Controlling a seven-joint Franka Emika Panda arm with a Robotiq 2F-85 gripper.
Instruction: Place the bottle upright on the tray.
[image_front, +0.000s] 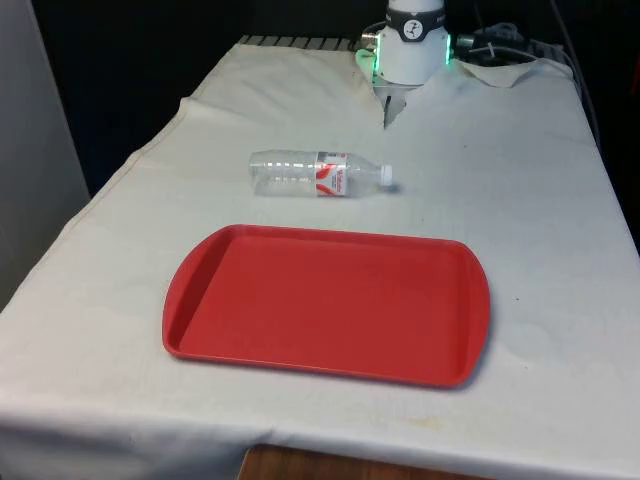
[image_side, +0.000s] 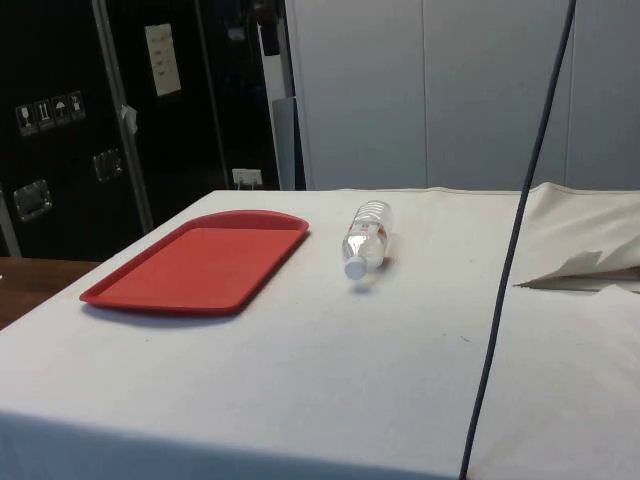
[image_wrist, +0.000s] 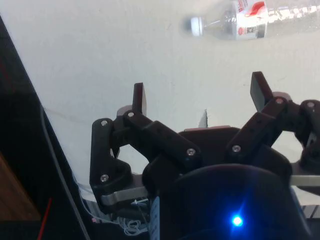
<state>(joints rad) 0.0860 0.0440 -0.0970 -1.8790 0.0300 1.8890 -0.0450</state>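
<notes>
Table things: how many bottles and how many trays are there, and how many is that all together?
Bottles: 1, a clear bottle with a white cap and a red and white label, lying on its side on the cloth.
Trays: 1, a red tray with nothing on it.
Total: 2

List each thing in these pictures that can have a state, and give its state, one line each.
bottle: lying on its side on the cloth, capped, looks empty, off the tray.
tray: flat on the table, nothing on it.
gripper: open, above the cloth, holding nothing, apart from the bottle.
cloth: spread over the table, rumpled at the robot's end.
</notes>
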